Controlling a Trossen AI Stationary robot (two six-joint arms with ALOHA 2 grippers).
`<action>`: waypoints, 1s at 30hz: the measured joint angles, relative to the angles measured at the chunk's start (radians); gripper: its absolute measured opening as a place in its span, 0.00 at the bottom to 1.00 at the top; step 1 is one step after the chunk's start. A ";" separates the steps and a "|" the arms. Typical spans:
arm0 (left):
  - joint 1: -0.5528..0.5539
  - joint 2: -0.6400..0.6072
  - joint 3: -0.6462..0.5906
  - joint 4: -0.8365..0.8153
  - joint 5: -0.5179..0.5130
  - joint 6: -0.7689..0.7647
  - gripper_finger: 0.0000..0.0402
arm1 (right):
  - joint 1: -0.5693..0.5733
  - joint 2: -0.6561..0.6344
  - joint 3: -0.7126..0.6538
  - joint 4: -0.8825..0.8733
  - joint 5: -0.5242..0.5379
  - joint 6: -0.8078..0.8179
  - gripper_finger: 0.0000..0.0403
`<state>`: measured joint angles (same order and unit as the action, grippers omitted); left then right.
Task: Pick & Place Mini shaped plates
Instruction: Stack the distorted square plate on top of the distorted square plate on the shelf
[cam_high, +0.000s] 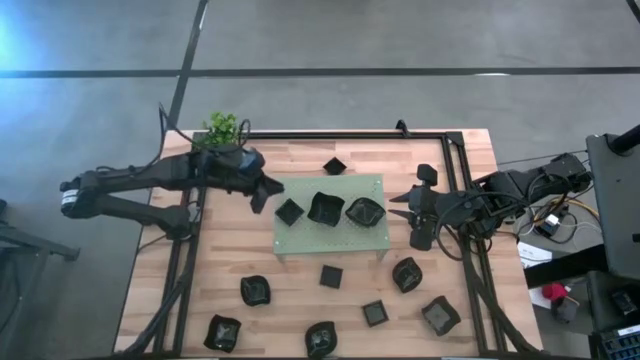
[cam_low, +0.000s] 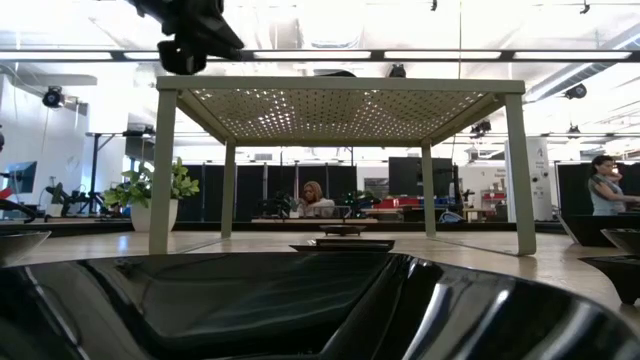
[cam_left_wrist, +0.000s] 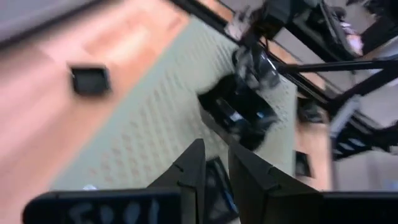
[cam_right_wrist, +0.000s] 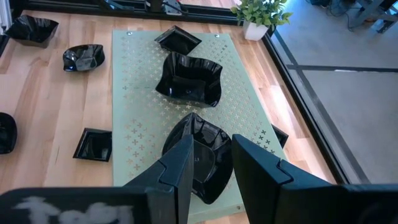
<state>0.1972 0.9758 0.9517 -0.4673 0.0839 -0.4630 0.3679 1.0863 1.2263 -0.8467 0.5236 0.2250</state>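
Overhead, three mini shaped plates sit on the light green raised stand at the middle of the bench (cam_high: 300, 160): a small square plate (cam_high: 290, 211) at its left edge, a larger wavy-edged plate (cam_high: 325, 208) in the middle and a rounded plate (cam_high: 363, 211) to the right. More black plates lie on the bare wood: one (cam_high: 333, 165) behind the stand, one (cam_high: 331, 275) just in front of it, and others (cam_high: 255, 291) spread along the near side.

The left pincer (cam_high: 262, 190) hovers at the stand's left edge, just beside the small square plate; its fingers (cam_left_wrist: 189, 171) stand a little apart with nothing between them. The right pincer (cam_high: 402, 205) hangs just off the stand's right edge, its fingers (cam_right_wrist: 180, 165) slightly parted and empty, pointing toward the rounded plate. A small leafy plant (cam_high: 222, 127) stands at the far left corner.
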 joint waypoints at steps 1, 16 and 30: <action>-0.004 -0.003 0.000 0.007 -0.029 0.021 0.15 | 0.000 0.000 0.000 0.000 0.000 0.000 0.26; -0.029 -0.047 -0.023 0.097 -0.057 0.283 0.15 | 0.000 0.000 0.000 0.000 0.000 -0.058 0.26; -0.104 -0.134 -0.169 0.293 0.058 0.301 0.15 | 0.000 0.000 0.000 -0.002 0.000 -0.072 0.26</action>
<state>0.0936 0.8414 0.7829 -0.1747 0.1423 -0.1623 0.3681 1.0862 1.2263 -0.8486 0.5232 0.1534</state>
